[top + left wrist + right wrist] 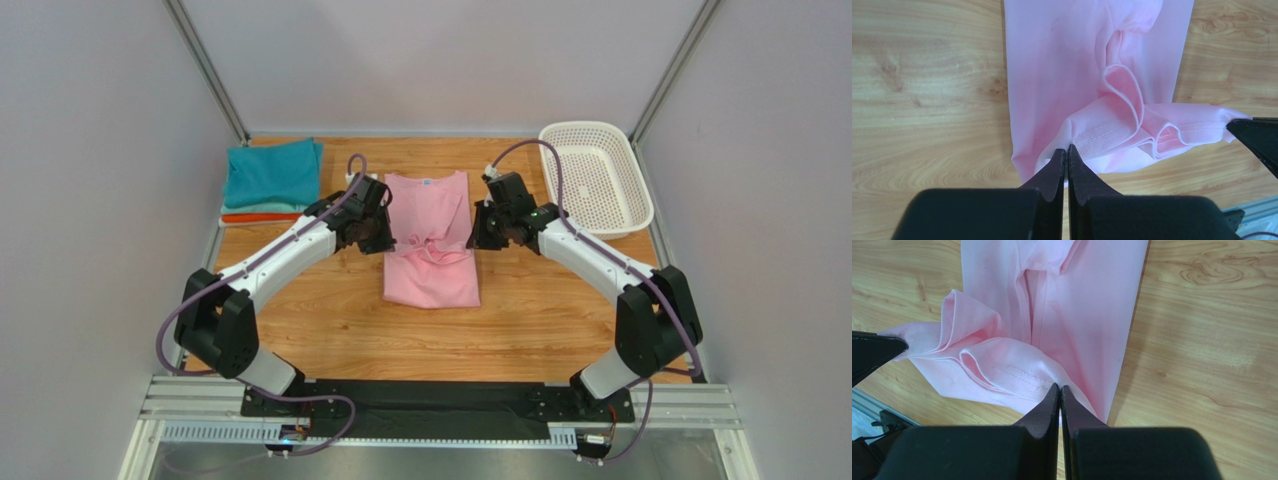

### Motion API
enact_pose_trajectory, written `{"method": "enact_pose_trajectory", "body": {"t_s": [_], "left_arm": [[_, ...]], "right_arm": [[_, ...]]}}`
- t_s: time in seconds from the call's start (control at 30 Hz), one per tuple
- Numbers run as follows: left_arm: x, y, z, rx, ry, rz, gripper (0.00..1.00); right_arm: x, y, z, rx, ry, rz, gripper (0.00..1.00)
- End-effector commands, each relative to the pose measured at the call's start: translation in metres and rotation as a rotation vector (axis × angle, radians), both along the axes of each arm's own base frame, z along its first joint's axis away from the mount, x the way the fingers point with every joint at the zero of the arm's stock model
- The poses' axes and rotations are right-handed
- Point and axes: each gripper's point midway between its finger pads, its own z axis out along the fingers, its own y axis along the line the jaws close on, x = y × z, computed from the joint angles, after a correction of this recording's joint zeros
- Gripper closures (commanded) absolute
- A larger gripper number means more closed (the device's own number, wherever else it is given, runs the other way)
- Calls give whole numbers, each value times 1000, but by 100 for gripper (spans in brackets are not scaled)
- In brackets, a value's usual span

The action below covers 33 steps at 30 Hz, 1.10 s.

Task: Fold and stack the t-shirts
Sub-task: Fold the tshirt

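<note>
At the far-left corner of the bench (pixel 330 320) lay the folded t-shirts (pixel 272 178), stacked. Left claw (pixel 1067 149) and right claw (pixel 1059 387) each pinched one end of the hem (pixel 1114 136) of the pink t-shirt (pixel 432 285), mid-bench. The hem sagged between them; drawing it taut and carrying both ends level toward the collar (pixel 430 183) would likely give a square fold.

No text, brand, number or sign can be read in any view. The pink t-shirt (pixel 432 285) carries a small bluish neck label (pixel 430 181) at its far edge, too small to make out any writing.
</note>
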Motion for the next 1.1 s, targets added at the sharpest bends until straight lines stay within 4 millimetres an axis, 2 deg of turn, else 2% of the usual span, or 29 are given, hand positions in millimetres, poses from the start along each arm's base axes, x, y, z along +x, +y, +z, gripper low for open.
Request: {"method": "enact_pose_trajectory", "body": {"t_s": [0.0, 0.03, 0.17, 0.3, 0.4, 0.47, 0.57, 0.67, 0.7, 0.77, 0.8, 0.87, 0.9, 0.93, 0.97, 1.03, 1.07], "left_arm": [[23, -9, 7, -32, -29, -50, 100], [25, -9, -1, -27, -8, -53, 100], [40, -9, -13, -32, 20, -61, 100], [51, -2, -30, -9, 50, -51, 100], [59, -4, -34, -20, 40, -103, 100], [63, -10, -39, -31, 52, -142, 98], [67, -12, -46, -21, 58, -172, 90], [68, -8, -51, -1, 68, -168, 71], [70, -6, -48, 4, 63, -163, 66], [73, -1, -42, 17, 49, -145, 55], [73, 0, -34, 15, 31, -144, 45], [75, 5, -26, 36, 12, -127, 34], [75, 7, -18, 36, 0, -122, 20], [76, 8, -11, 35, -10, -112, 4], [74, 7, -7, 24, -13, -112, 0], [66, 4, 5, -13, -26, -116, 0], [63, 2, 10, -36, -32, -120, 0]], "right_arm": [[25, 9, 9, 46, -38, 25, 100], [28, 9, 8, 47, -36, 25, 100], [43, 11, -1, 57, -15, 22, 100], [55, 13, -19, 43, 20, 13, 100], [63, 8, -29, 22, 34, -15, 99], [68, 4, -33, 14, 40, -38, 99], [73, 4, -45, 14, 73, -50, 96], [78, 4, -48, 18, 83, -51, 86], [79, 5, -47, 19, 85, -50, 75], [83, 6, -38, 25, 70, -42, 64], [82, 6, -34, 23, 67, -37, 54], [82, 5, -20, 36, 43, -38, 41], [80, 4, -17, 36, 42, -43, 1], [76, 3, -15, 42, 47, -50, 0], [71, 3, -6, 53, 35, -49, 0], [63, 1, 1, 66, 32, -56, 0], [53, 0, 4, 68, 27, -50, 0]]}}
